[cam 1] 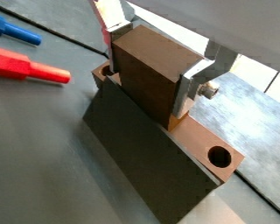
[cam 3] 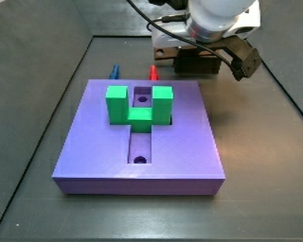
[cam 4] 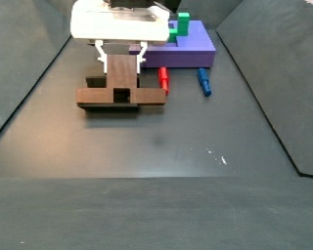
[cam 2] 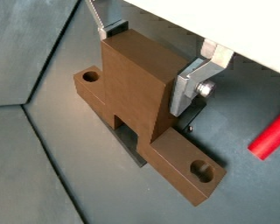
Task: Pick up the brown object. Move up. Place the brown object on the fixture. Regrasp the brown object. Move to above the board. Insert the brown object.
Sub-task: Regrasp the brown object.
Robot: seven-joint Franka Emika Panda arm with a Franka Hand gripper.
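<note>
Hand [cam 4: 121, 61] above brown object [cam 4: 120, 94].

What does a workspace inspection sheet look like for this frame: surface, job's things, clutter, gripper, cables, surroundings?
Surface: dark grey floor, bare in front.
Brown object: the brown object has a bar with a hole at each end and an upright stub; it sits across the fixture.
Board: the purple board carries a green block; its groove is empty.
Clutter: a red peg and a blue peg lie between board and fixture.
Gripper: the gripper is above the fixture, one finger on each side of the stub; contact cannot be told.
Cables: black cables by the arm.
Surroundings: dark enclosure walls.
</note>
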